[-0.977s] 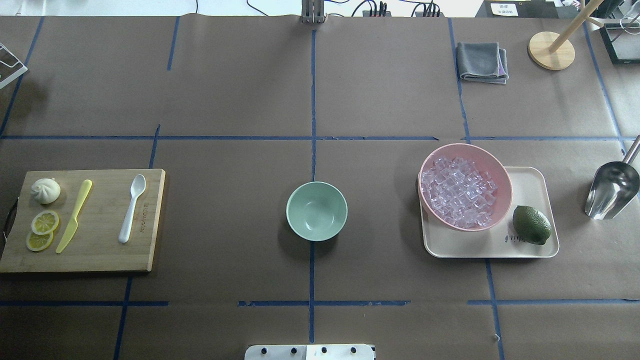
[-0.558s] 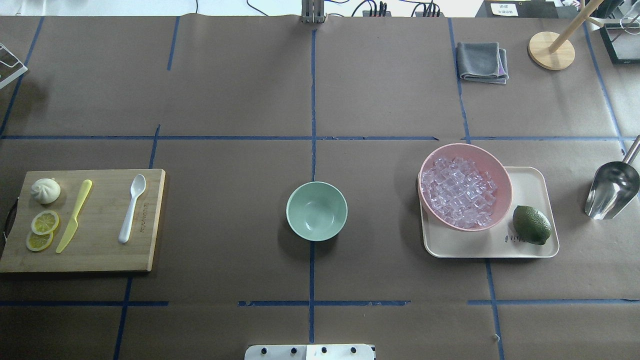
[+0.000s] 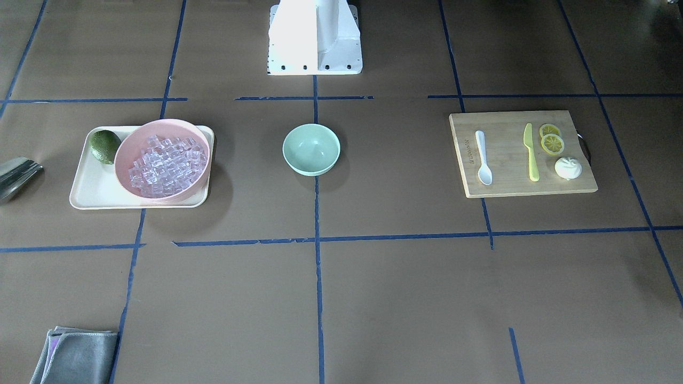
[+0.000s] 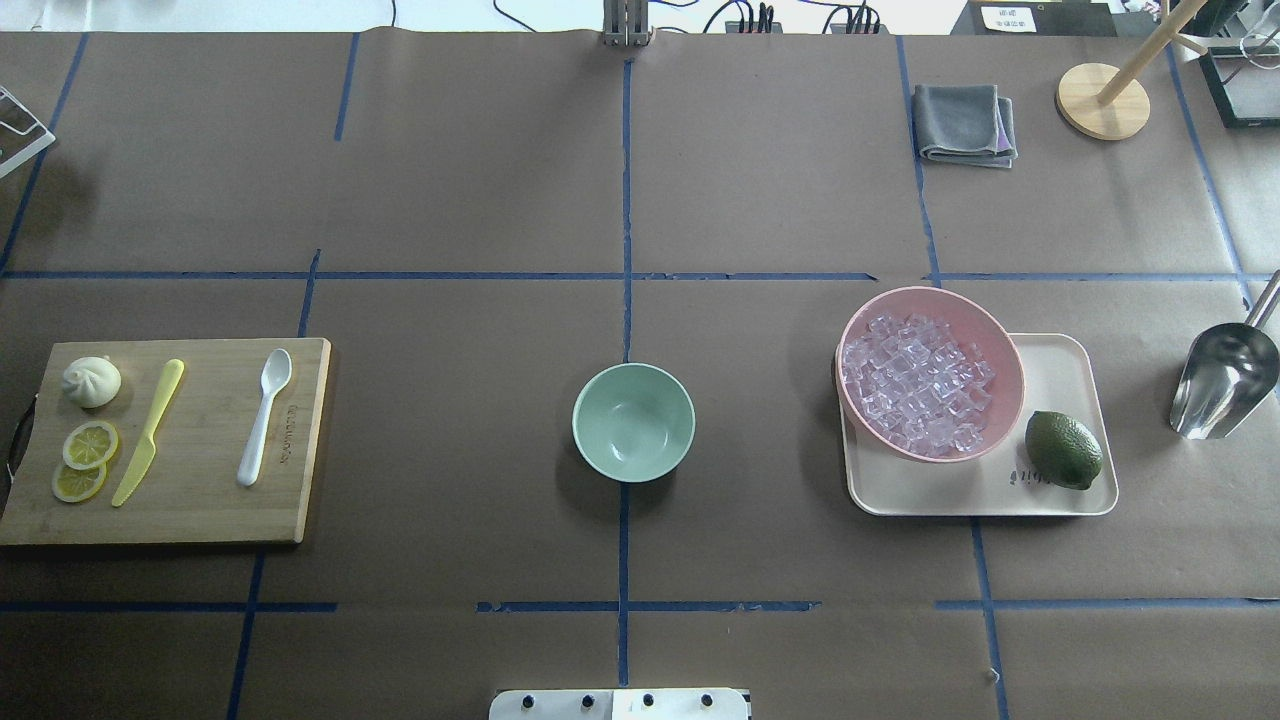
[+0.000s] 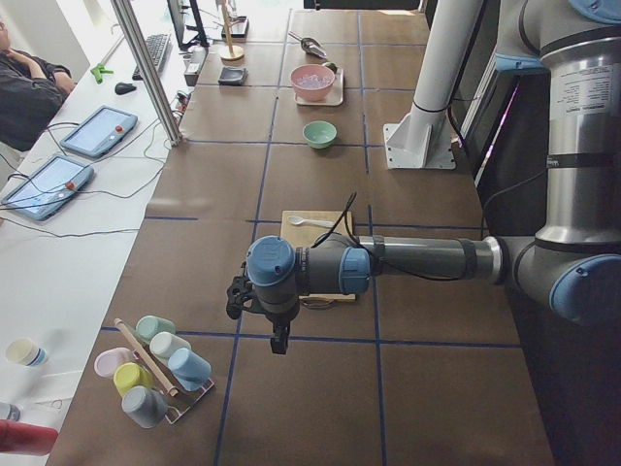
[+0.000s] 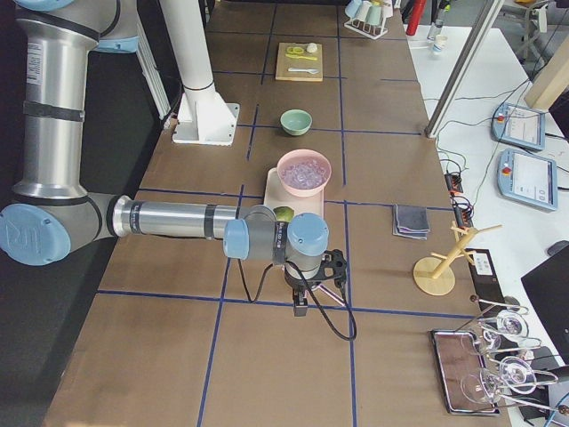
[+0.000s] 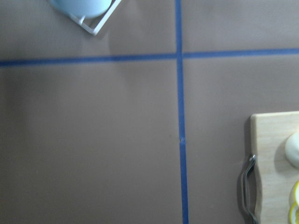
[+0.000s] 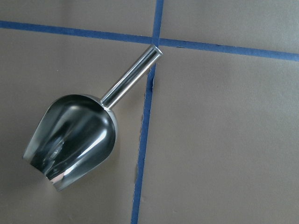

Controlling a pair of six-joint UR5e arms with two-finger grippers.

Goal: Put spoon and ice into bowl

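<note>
The white spoon (image 4: 264,417) lies on the wooden cutting board (image 4: 200,500) at the left, beside a yellow-green knife (image 4: 150,430). The empty mint-green bowl (image 4: 633,421) stands at the table's middle. Clear ice cubes (image 4: 920,385) fill a pink bowl (image 4: 975,310) on a cream tray (image 4: 1060,365) at the right. My left gripper (image 5: 278,348) hangs over the table past the board's outer end; my right gripper (image 6: 300,307) hangs past the tray, over a metal scoop (image 8: 74,140). Both show only in the side views, so I cannot tell whether they are open or shut.
A bun (image 4: 91,381) and lemon slices (image 4: 85,460) share the board. A lime (image 4: 1063,450) sits on the tray. The scoop (image 4: 1222,380) lies at the far right. A grey cloth (image 4: 965,123) and a wooden stand (image 4: 1103,100) are at the back right. A cup rack (image 5: 155,364) stands near the left gripper.
</note>
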